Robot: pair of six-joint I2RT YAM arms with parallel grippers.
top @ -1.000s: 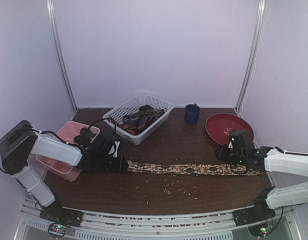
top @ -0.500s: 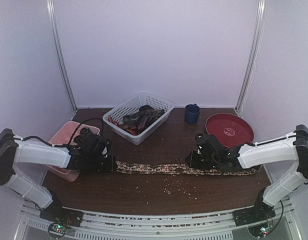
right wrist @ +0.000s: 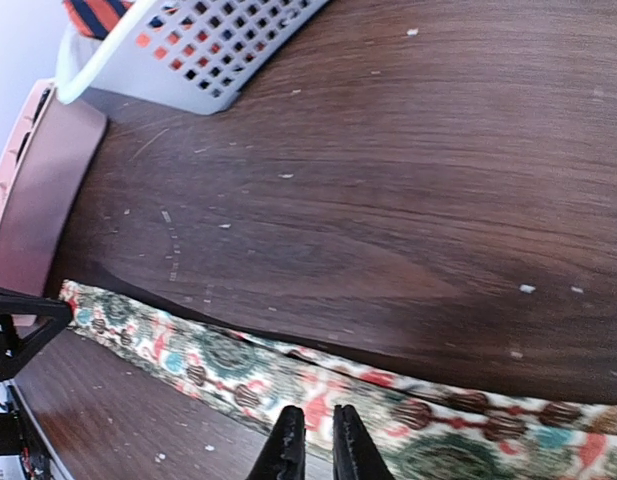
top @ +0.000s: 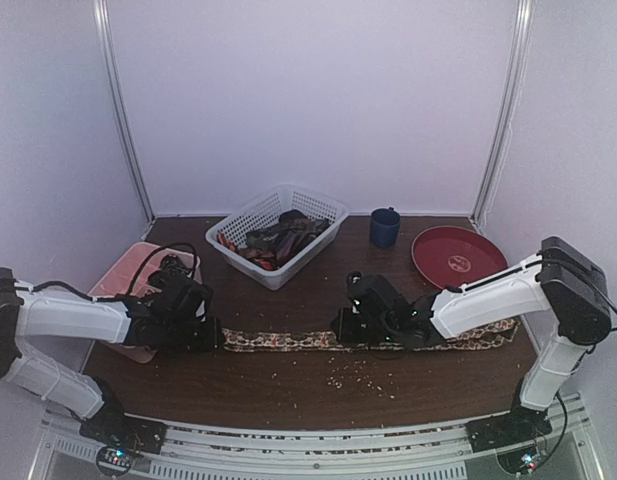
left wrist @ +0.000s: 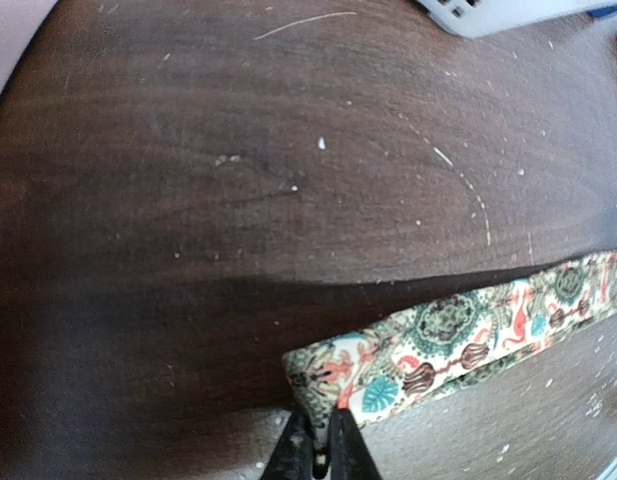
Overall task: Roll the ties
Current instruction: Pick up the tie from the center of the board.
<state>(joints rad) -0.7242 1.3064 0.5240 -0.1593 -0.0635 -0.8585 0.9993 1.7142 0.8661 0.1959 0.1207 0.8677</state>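
Note:
A tan-brown floral tie (top: 288, 340) lies stretched left to right across the dark wooden table. My left gripper (top: 210, 335) is shut on its left end; in the left wrist view the fingers (left wrist: 321, 448) pinch the corner of the tie (left wrist: 468, 335). My right gripper (top: 345, 329) is at the tie's middle. In the right wrist view its fingers (right wrist: 316, 445) are nearly together on the near edge of the tie (right wrist: 218, 365), which lies flat. Other dark and red ties (top: 280, 240) lie heaped in the basket.
The white lattice basket (top: 318, 205) stands at the back centre and shows in the right wrist view (right wrist: 208, 50). A blue cup (top: 384, 227) and a red plate (top: 458, 255) are back right. A pink tray (top: 138, 268) is at the left. Crumbs dot the table.
My right gripper has slid left along the tie from its right end to its middle. My left gripper has drawn the tie's left end a little further left.

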